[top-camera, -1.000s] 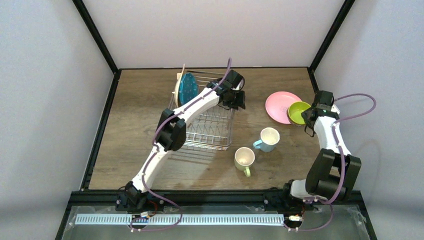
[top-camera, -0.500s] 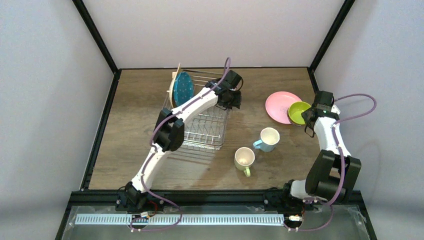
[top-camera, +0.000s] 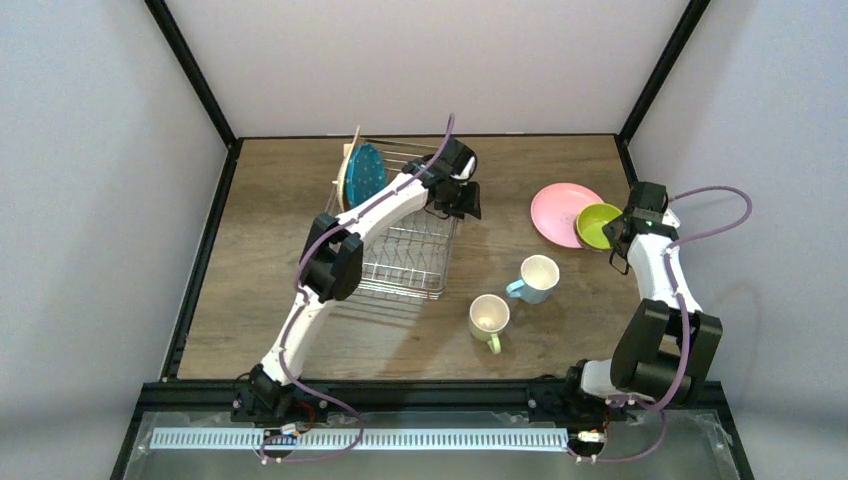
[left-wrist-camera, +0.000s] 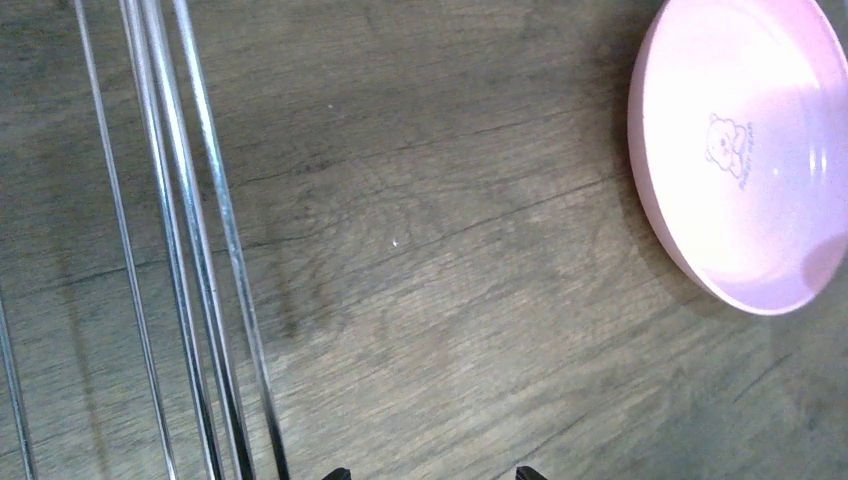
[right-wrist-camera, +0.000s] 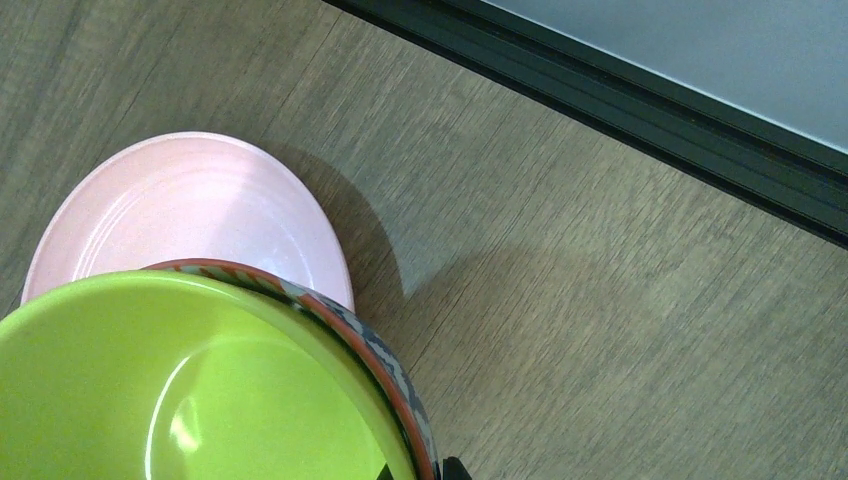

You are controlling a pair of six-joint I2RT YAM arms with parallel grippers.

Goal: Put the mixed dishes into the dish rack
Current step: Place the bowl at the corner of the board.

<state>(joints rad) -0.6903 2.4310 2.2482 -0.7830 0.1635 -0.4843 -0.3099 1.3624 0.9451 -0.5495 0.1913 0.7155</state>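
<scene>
Pinching the bowl [right-wrist-camera: 200, 400] rim, right hand [right-wrist-camera: 418, 472]; left hand [left-wrist-camera: 430, 472] gapes empty.

light: bright, even, overhead | shadows: soft, short | glare: pink plate [left-wrist-camera: 740, 150] | blur: rack wires [left-wrist-camera: 232, 250] close-up

This is a robot test cell in a lab, not a real kitchen: a brown wood-grain tabletop [top-camera: 280, 320] sits boxed in by plain pale-grey wall panels [top-camera: 430, 60] and black metal frame posts [top-camera: 190, 65]. A white-and-black left robot arm [top-camera: 388, 205] and its right twin [top-camera: 655, 265] are bolted to a black rail [top-camera: 430, 388] at the near edge. A silver wire-grid dish rack [top-camera: 410, 265] stands on the wood.
</scene>
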